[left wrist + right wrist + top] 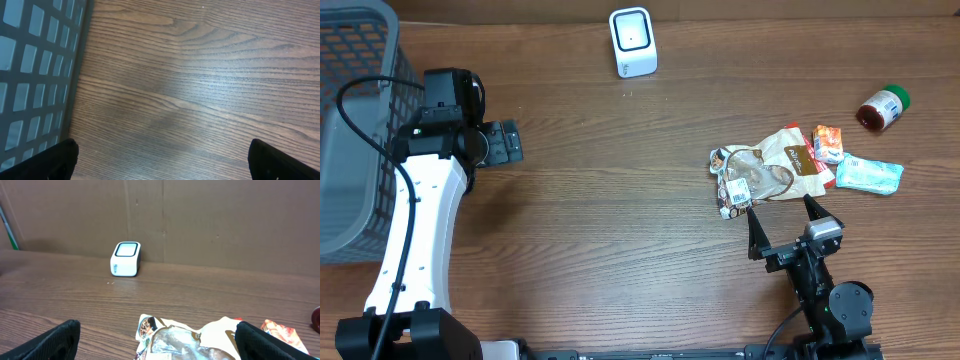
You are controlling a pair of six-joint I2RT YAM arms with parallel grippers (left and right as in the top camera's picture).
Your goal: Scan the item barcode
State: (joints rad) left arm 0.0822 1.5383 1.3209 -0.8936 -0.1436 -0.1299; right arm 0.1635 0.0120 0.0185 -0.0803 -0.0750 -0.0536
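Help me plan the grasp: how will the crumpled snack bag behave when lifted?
Probably floppy: the snack bag lies crumpled and creased, so it may sag. Likely light, since it looks nearly flat. Its glossy film might slip.

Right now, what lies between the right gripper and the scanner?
The snack bag, just ahead of the right gripper, then bare table up to the scanner; the overhead view shows it.

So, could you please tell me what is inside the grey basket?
No item shows inside the grey basket: only its mesh walls and bare floor are visible. Its left part runs out of frame and a black cable crosses it, so those spots cannot be checked.
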